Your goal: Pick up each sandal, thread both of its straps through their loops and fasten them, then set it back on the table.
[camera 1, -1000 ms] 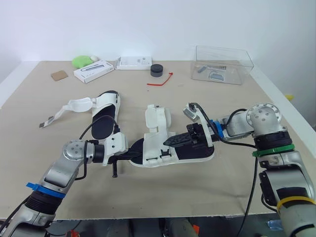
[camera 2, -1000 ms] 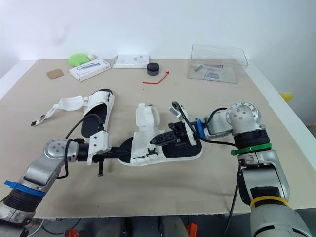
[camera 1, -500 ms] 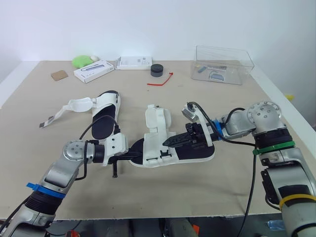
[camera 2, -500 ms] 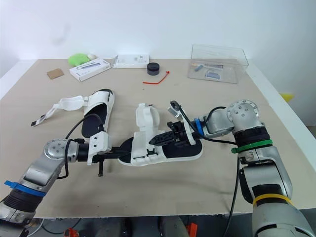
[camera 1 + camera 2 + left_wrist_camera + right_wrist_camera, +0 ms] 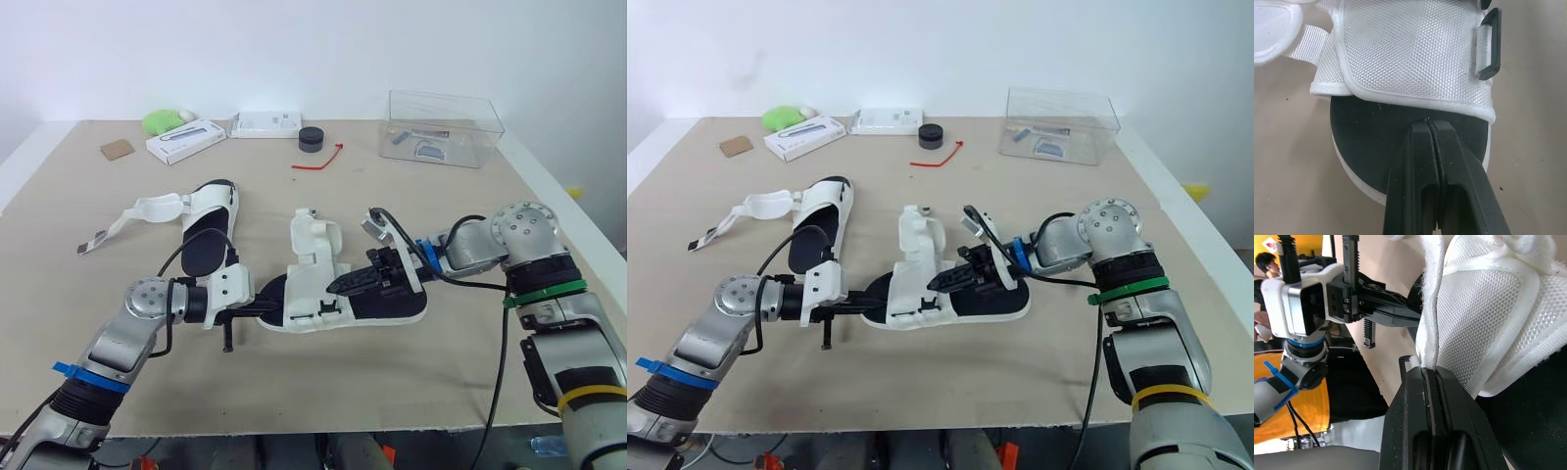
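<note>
Two sandals lie on the surface (image 5: pixel 411 392). The one in hand, the near sandal (image 5: pixel 387 305), has its long axis running across you, left to right, directly between the two arms. Your left gripper (image 5: pixel 270 306) is closed on nothing, its tips resting on top of the black sole (image 5: pixel 1376 142) at the sandal's left end, pinning it flat. Your right gripper (image 5: pixel 335 286) reaches in from the opposite end, along the footbed. It is clamped on the edge of the white mesh strap (image 5: pixel 315 243), which stands up from the sole. The black loop (image 5: pixel 1488 44) sits at the edge of the mesh upper, just beyond the left gripper's tips. The right arm has the strap, so I judge it is the one to move, carrying the strap edge toward that loop while the left keeps the sole down. The far sandal (image 5: pixel 208 230) lies well apart to the left, pointing away from you, with one strap splayed out.
</note>
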`<state>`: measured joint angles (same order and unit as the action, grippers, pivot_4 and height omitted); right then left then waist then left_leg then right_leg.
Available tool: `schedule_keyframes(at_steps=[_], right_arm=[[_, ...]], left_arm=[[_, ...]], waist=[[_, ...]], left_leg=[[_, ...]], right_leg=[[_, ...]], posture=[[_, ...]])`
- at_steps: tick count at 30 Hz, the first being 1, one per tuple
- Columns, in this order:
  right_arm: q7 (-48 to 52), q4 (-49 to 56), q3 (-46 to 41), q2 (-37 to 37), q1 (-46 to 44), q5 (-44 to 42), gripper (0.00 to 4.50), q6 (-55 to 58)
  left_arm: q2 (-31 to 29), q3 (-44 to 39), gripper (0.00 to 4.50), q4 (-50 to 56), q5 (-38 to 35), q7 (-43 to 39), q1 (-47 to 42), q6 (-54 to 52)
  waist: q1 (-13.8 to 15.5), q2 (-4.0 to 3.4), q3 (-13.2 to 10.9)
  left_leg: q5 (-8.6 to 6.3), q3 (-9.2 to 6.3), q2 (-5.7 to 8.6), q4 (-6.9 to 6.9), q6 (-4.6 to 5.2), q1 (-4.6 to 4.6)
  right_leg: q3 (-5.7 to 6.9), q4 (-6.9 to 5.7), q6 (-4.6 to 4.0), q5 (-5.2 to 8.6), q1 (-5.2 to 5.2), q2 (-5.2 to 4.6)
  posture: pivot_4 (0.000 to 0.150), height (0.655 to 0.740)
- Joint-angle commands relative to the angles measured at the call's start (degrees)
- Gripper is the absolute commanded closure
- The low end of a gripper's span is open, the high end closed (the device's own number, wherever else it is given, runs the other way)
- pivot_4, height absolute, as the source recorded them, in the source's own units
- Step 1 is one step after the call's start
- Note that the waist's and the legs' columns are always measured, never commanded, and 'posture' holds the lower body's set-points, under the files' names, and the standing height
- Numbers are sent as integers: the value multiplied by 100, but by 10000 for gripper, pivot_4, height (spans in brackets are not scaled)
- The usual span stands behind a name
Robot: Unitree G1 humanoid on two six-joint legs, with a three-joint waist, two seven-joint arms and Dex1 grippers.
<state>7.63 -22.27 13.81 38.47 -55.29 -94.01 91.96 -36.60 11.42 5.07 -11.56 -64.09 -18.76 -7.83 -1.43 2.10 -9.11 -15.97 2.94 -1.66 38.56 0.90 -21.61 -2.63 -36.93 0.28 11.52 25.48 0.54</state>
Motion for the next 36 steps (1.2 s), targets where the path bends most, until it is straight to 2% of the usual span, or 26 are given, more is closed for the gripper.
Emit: schedule_keyframes(at_steps=[1, 9, 17, 25, 28, 31, 36], right_arm=[[166, 425, 106, 156, -35, -13, 44453, 54], [330, 783, 254, 337, -78, -55, 44453, 54], [246, 694, 266, 363, -193, -172, 44453, 54], [64, 1163, 254, 353, 154, 13, 44453, 54], [71, 1387, 63, 275, 227, 212, 34864, 54], [133, 1553, -169, 186, 255, 448, 22741, 21], [153, 1295, -534, -75, -11, 916, 22741, 16]], left_arm=[[-23, 3, 45000, -78, 60, 24, -19, -2], [-30, 13, 45000, -83, 84, 33, 16, 34], [-1, 41, 45000, -123, 95, 25, -16, 54], [17, 59, 45000, -116, 113, 37, -5, 58], [9, 62, 45000, -105, 115, 33, 14, 59], [6, 67, 45000, -103, 117, 27, 25, 57], [7, 79, 45000, -108, 124, 17, 21, 68]], waist=[[0, 0, 0], [0, 0, 0], [0, 0, 0], [1, 0, 0], [-7, 0, 0], [-8, -1, 1], [-13, -1, 1]], left_leg=[[-1, 0, 0, 0, 1, 0], [-10, 0, -1, -1, 17, -1], [-16, 2, 0, -1, 26, -3], [-19, 0, -1, -1, 32, -5], [-25, 2, -1, -1, 41, -5], [-26, 0, -3, -1, 43, -4], [-25, 3, -3, 1, 42, -2]], right_leg=[[0, 0, 1, 1, 0, 0], [0, 2, 2, 9, 1, -3], [0, 5, 3, 11, 1, -5], [1, 8, 4, 13, 1, -6], [-1, 8, 3, 14, 2, -5], [1, 8, 2, 15, 2, -4], [-1, 7, 2, 14, 1, -4]], posture=[[1500, 7261], [1500, 7261], [1500, 7261], [1500, 7261], [1500, 7261], [1500, 7261], [1500, 7261]])
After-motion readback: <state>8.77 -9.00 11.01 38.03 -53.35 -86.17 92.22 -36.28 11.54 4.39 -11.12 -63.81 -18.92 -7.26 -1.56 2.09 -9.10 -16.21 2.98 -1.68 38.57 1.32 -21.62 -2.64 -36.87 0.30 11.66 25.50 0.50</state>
